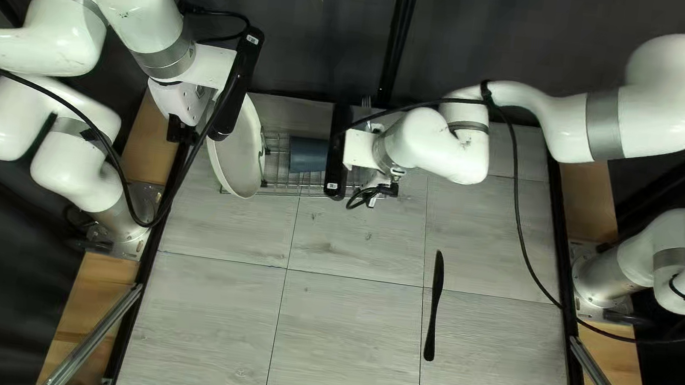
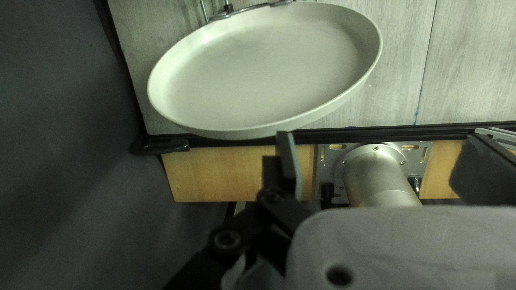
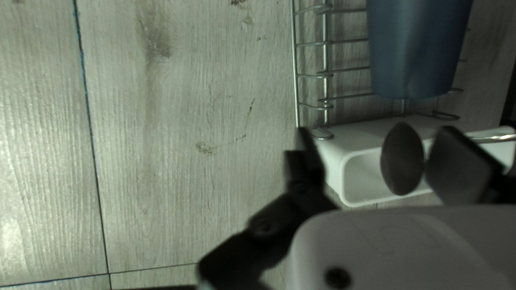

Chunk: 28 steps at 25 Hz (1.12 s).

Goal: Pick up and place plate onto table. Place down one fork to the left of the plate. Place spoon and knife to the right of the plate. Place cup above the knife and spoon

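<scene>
Grey tabletop [image 1: 344, 330] is bearing the knife [image 1: 434, 306], seemingly placed! Plate [image 2: 263, 70], cup [image 3: 419, 48], fork [image 1: 366, 101] and spoon [image 3: 402, 158] are awaiting placement at the rack [image 3: 296, 64]; left gripper [image 2: 381, 142] and right gripper [image 3: 376, 134] are holding fingers apart.

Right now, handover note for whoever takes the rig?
Left gripper: open, just short of the plate, which stands tilted at the wire rack.
Right gripper: open, over the white holder, spoon between its fingers, not gripped.
Cup: in the rack. Fork: can't confirm where.
Done: knife down on the table.
Left: plate, fork to its left, spoon to its right, cup above knife and spoon.
</scene>
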Available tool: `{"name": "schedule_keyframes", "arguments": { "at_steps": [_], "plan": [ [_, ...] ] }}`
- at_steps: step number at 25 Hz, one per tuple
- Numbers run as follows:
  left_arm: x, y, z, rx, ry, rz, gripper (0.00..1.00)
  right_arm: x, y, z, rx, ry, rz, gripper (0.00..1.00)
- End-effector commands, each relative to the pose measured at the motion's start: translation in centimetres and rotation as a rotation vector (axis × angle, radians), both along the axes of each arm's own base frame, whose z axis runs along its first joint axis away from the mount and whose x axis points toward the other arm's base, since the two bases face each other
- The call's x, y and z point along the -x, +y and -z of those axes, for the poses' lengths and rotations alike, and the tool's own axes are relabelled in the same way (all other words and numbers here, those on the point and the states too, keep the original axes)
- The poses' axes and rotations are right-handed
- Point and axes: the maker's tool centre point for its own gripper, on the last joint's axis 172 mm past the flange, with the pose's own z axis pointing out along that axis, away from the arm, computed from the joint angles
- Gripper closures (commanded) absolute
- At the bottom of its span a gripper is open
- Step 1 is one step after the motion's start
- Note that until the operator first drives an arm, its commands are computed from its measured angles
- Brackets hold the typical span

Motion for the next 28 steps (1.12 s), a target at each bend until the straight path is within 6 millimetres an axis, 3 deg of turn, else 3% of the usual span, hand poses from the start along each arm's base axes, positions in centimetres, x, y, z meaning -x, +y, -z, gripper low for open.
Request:
{"name": "schedule_keyframes", "arguments": {
  "at_steps": [1,4,9,12,15,17,18,27,28],
  "plan": [
    [0.0,0.0,0.0,0.0,0.0,0.0,0.0,0.3,0.0,-1.2,0.025,0.002,0.014,1.0],
    [0.0,0.0,0.0,0.0,0.0,0.0,0.0,0.8,0.5,-3.5,0.039,-0.006,0.02,1.0],
    [0.0,0.0,0.0,0.0,0.0,0.0,0.0,2.6,1.9,-9.0,0.065,-0.03,0.026,1.0],
    [0.0,0.0,0.0,0.0,0.0,0.0,0.0,4.6,4.9,-13.3,0.087,-0.052,0.009,1.0],
    [0.0,0.0,0.0,0.0,0.0,0.0,0.0,6.4,9.4,-15.8,0.124,-0.105,-0.065,1.0],
    [0.0,0.0,0.0,0.0,0.0,0.0,0.0,7.2,11.8,-16.0,0.137,-0.158,-0.158,1.0],
    [0.0,0.0,0.0,0.0,0.0,0.0,0.0,7.2,12.1,-16.0,0.14,-0.165,-0.172,1.0],
    [0.0,0.0,0.0,0.0,0.0,0.0,0.0,7.2,12.1,-16.0,0.14,-0.165,-0.172,1.0],
    [0.0,0.0,0.0,0.0,0.0,0.0,0.0,7.5,12.5,-15.0,0.119,-0.187,-0.224,1.0]
  ]
}}
